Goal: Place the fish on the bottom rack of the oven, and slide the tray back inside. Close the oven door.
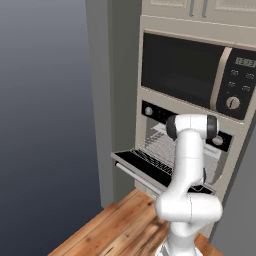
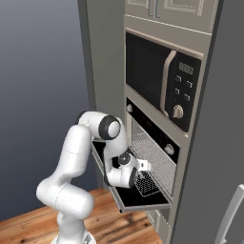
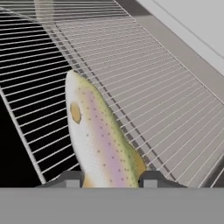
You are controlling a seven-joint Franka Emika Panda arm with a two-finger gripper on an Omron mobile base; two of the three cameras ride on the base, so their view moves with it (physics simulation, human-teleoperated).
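Two dark fingertips (image 3: 72, 178) clamp the middle of the fish (image 3: 98, 144), which hangs over the bottom rack (image 3: 166, 113), pulled out above the open oven door (image 1: 142, 167). To do this well, I'd say the gripper (image 3: 111, 180) should lower until the fish lies flat on the wires, well in from the rack's edge, before letting go. Whether the fish already touches the wires is hard to judge; in the right base view the hand (image 2: 142, 166) is too small to tell.
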